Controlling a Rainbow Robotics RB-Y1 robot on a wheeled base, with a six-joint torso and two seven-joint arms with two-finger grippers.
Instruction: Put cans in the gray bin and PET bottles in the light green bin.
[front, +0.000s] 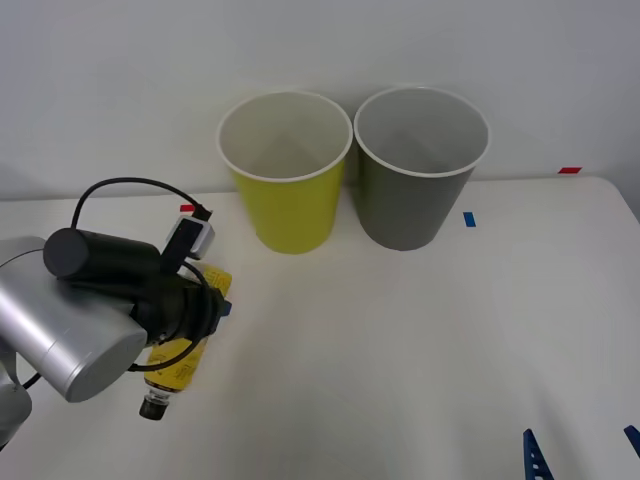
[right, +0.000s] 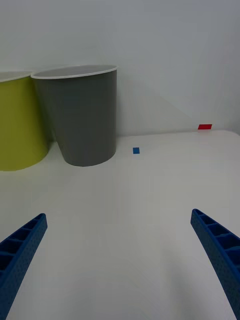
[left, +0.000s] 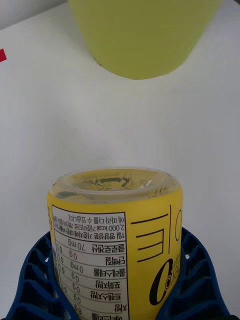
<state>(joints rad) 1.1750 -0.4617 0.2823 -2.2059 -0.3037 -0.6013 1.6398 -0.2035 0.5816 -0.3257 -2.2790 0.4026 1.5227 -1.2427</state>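
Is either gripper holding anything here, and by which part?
The left gripper holds the PET bottle around its labelled body, jaws on both sides. The right gripper is open, holding nothing.

PET bottle (front: 178, 362) midsection (behind left hand (front: 200, 305))

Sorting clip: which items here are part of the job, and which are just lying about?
Part of the job:
- PET bottle, clamped in the left gripper
- light green bin
- gray bin
- right gripper, open, raised over the table

Lying about:
- blue tape marker
- red tape marker
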